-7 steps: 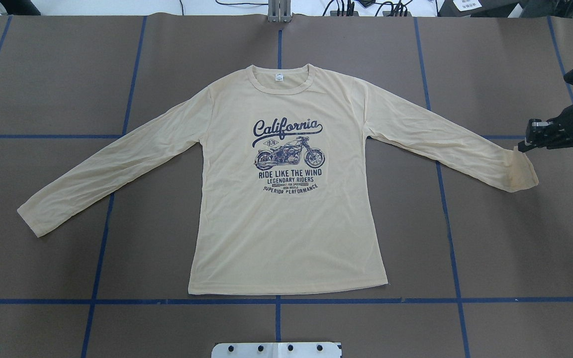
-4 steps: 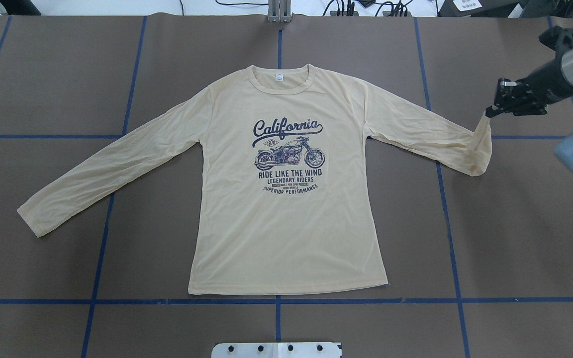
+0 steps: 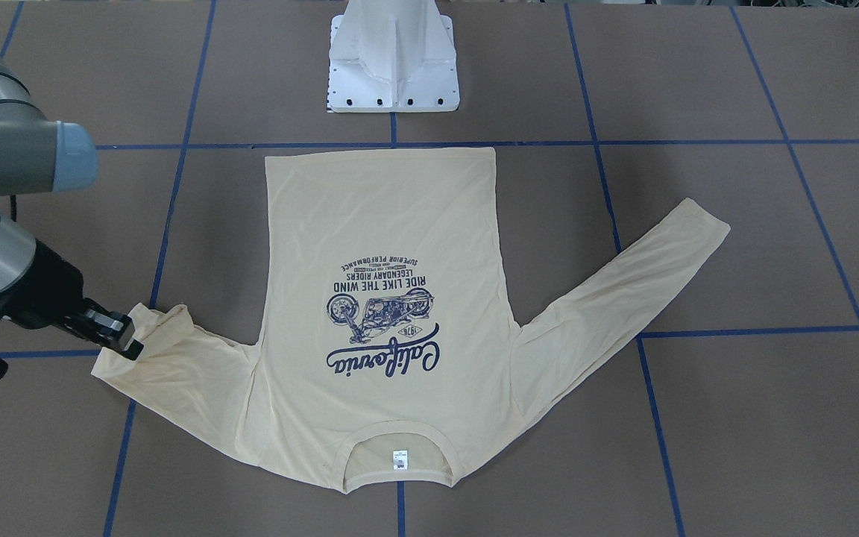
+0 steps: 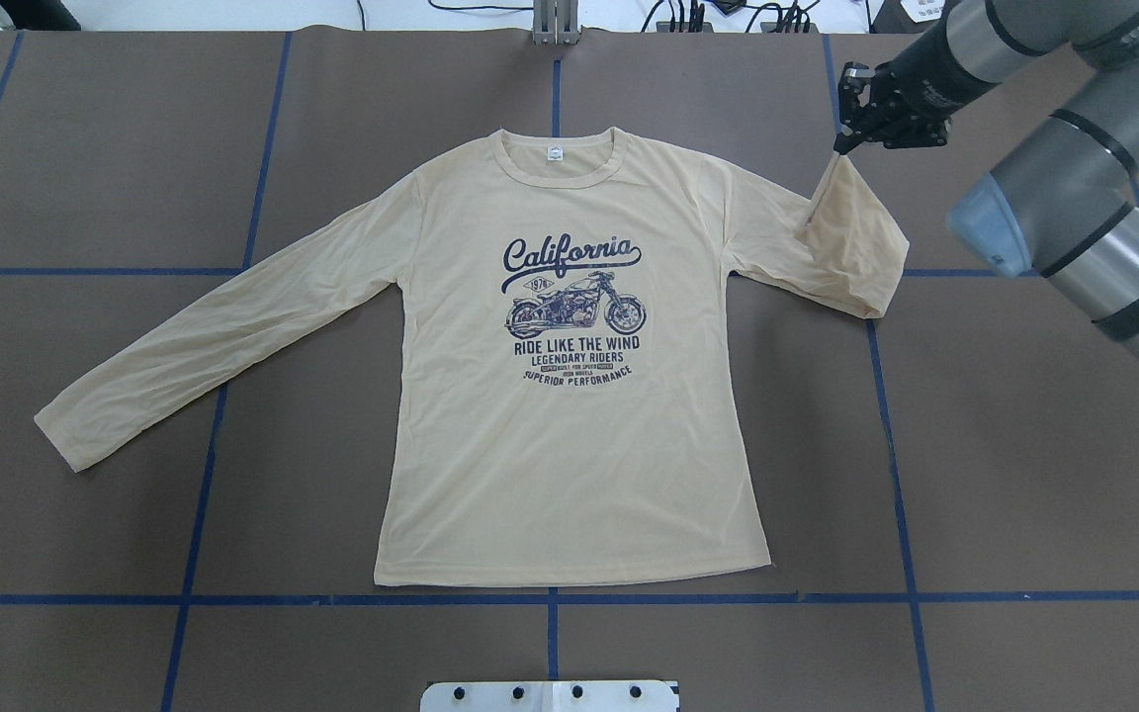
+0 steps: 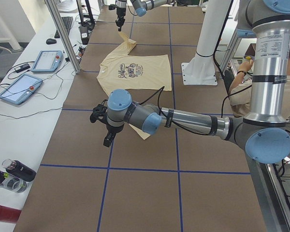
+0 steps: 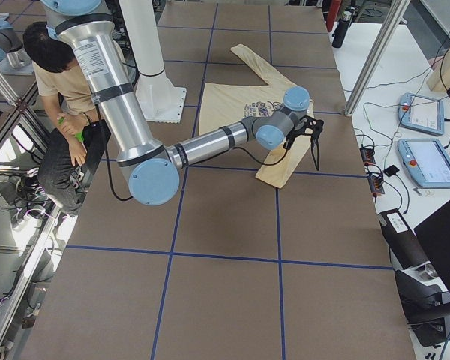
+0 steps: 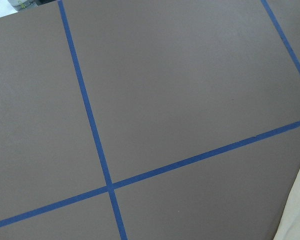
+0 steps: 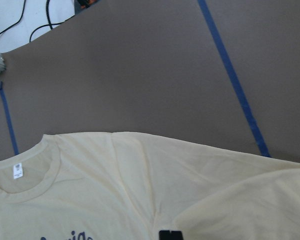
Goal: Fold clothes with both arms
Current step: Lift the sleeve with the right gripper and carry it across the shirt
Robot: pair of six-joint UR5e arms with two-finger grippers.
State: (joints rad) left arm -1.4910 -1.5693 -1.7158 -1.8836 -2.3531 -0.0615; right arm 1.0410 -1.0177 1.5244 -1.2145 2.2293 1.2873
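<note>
The cream-yellow long-sleeved shirt lies flat, print up, collar toward the far edge; it also shows in the front-facing view. My right gripper is shut on the cuff of the shirt's left sleeve and holds it above the table, so the sleeve doubles back toward the shoulder. The same grip shows in the front-facing view. The other sleeve lies stretched out flat. My left gripper hovers above the table; I cannot tell whether it is open or shut.
The white pedestal base stands at the near edge behind the shirt's hem. Blue tape lines grid the brown table. A seated operator is beside the base. Tablets and bottles lie on the side bench.
My right gripper has lifted the left sleeve's cuff off the table and carried it inward and toward the far edge. The sleeve now folds back on itself. The rest of the shirt has not moved.
</note>
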